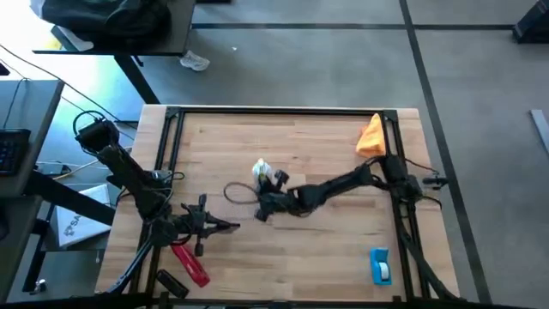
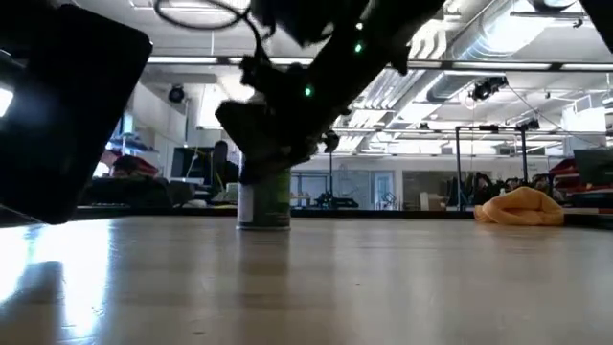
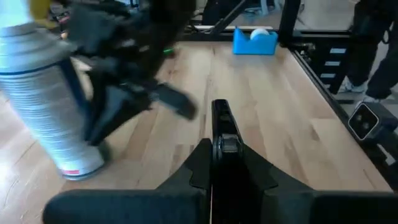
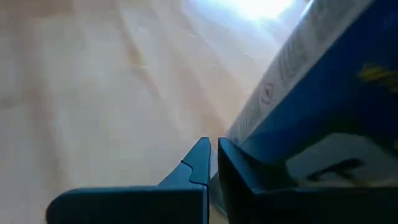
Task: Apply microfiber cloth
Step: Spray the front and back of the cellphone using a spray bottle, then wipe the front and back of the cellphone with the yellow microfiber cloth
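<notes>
The right pincer (image 1: 268, 203), closed beside an upright white spray can (image 1: 262, 171), is sitting well apart from the crumpled orange microfiber cloth (image 1: 371, 137), so it should be opening and reaching back.

Right arm stretched to table centre, right gripper (image 1: 260, 209) fingers seemingly closed, left gripper (image 1: 230, 227) fingers together, idle.

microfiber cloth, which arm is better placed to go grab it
Probably right. The microfiber cloth lies at the table's far right edge, beside the right arm's base. The right gripper is mid-table by the can; the left gripper is farther away.
</notes>
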### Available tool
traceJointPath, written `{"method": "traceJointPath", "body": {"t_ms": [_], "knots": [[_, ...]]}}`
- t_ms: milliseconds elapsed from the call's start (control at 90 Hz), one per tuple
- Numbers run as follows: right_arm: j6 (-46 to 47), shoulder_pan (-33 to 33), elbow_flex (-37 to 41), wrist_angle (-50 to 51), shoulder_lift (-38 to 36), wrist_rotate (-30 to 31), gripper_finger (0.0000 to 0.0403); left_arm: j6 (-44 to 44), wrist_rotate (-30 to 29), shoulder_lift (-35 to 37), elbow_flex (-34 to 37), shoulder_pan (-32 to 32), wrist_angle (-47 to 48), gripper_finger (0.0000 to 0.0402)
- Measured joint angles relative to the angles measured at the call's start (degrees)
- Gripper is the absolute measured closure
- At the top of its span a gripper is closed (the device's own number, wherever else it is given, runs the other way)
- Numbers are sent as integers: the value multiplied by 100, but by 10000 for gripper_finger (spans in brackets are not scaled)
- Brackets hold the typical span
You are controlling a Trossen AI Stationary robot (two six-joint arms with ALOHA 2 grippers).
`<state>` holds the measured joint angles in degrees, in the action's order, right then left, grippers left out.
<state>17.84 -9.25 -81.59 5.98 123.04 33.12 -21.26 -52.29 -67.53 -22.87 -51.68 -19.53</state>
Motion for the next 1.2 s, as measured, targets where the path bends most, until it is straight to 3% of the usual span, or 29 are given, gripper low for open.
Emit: {"method": "traceJointPath", "body": {"t_ms": [200, 422, 711, 933, 1200], "knots": [[-290, 339, 1, 534, 0, -177, 403, 604, -392, 3, 0, -253, -578, 387], [-646, 642, 1, 935, -2, -157, 403, 1117, -385, 4, 0, -357, -609, 387], [-1328, 1076, 1, 1120, -13, -162, 403, 1688, -176, 255, 0, -24, -432, 387], [-1223, 1109, 1, 2365, -381, -135, 403, 1478, -205, 262, 0, 39, -169, 387], [-442, 996, 1, 4662, -1097, 612, 403, 2134, -256, 264, 0, 48, -452, 387]]}}
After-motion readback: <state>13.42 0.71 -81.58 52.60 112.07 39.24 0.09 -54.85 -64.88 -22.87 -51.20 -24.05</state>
